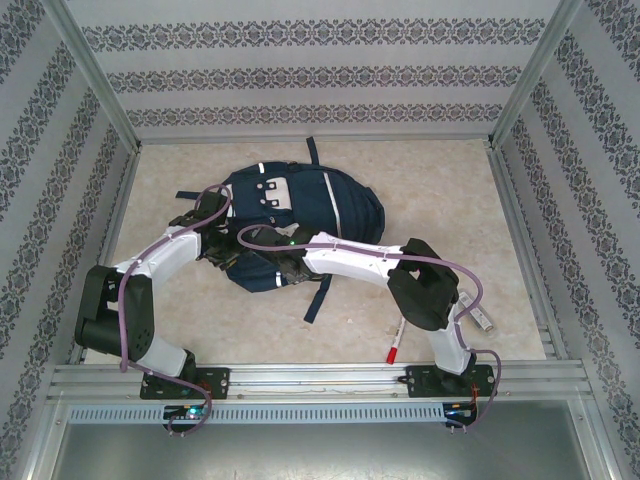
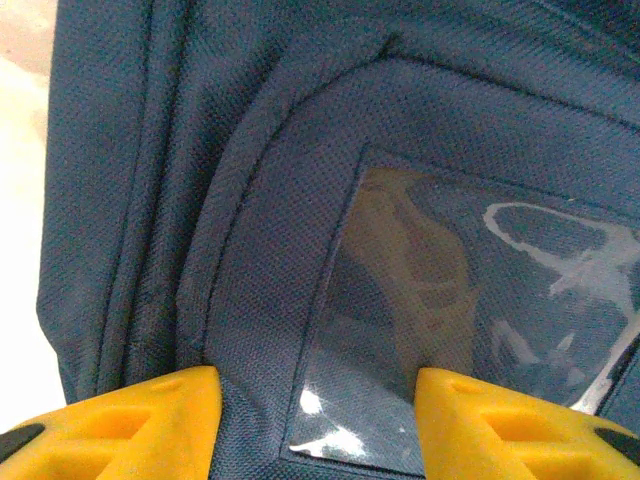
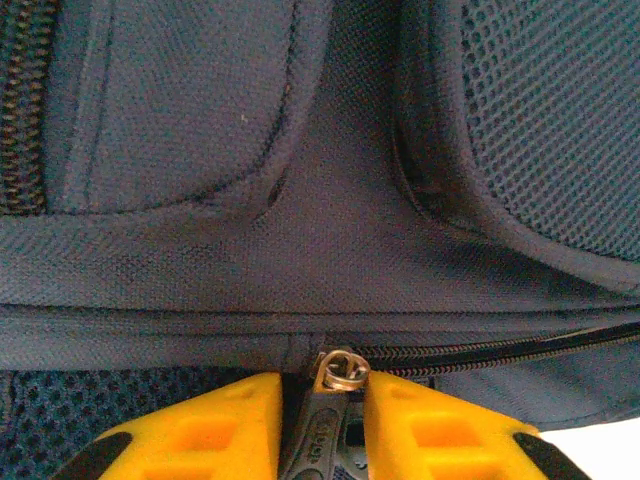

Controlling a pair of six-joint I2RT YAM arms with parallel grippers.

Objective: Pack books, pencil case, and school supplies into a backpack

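- A pale beige, marbled table top (image 1: 440, 190) is enclosed on three sides by walls (image 1: 300, 75) papered in white with dark ornamental bands. Metal rails (image 1: 320, 378) are laid across the lower part of the top view.
- The backpack (image 1: 300, 215) is laid flat at the centre of the table, with one dark strap (image 1: 318, 295) trailed toward the lower middle.
- The marker pen (image 1: 396, 340) is seen on the bare surface right of centre, low in the frame, its red cap pointed down-frame, apart from the backpack.
- The left gripper (image 2: 318, 400) is held spread over the navy fabric, and the corner of a clear window pocket (image 2: 470, 330) is framed in the gap.
- The right gripper (image 3: 322, 400) is narrowed onto a metal zipper pull (image 3: 340, 368), which is pinched at the lower middle of the right wrist view.
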